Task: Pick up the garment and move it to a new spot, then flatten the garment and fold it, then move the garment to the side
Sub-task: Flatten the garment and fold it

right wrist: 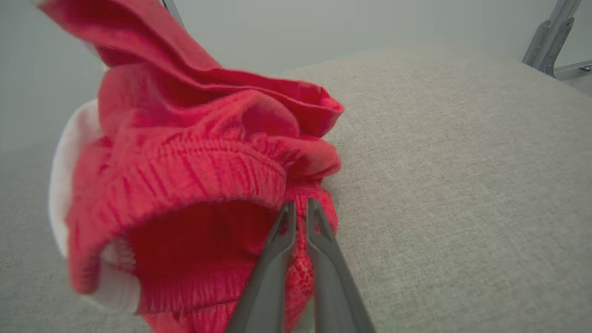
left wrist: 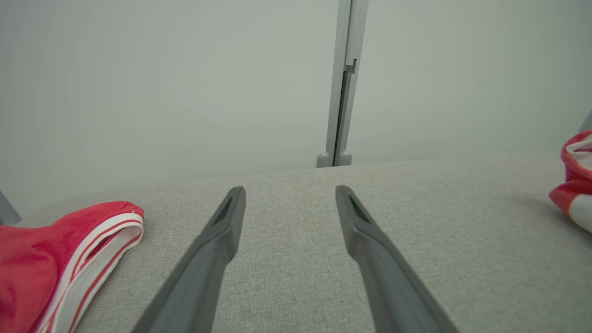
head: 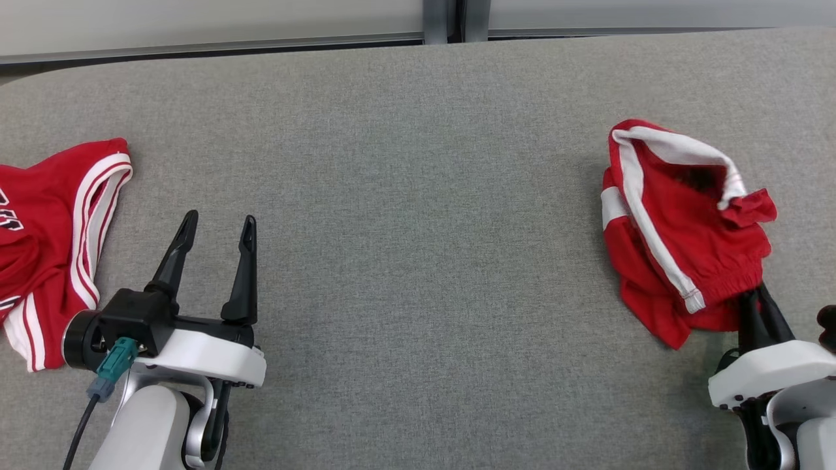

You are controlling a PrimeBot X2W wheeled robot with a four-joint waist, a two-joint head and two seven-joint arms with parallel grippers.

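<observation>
The red garment (head: 679,241) sat bunched at the right side of the grey surface (head: 418,228), its elastic waistband toward the robot. The right jaws were almost closed, pinching that waistband between their fingertips (right wrist: 289,215), with the cloth heaped just beyond them. The left jaws stood wide apart and empty over bare surface, near a red-and-white jersey (head: 46,215) on their left.
</observation>
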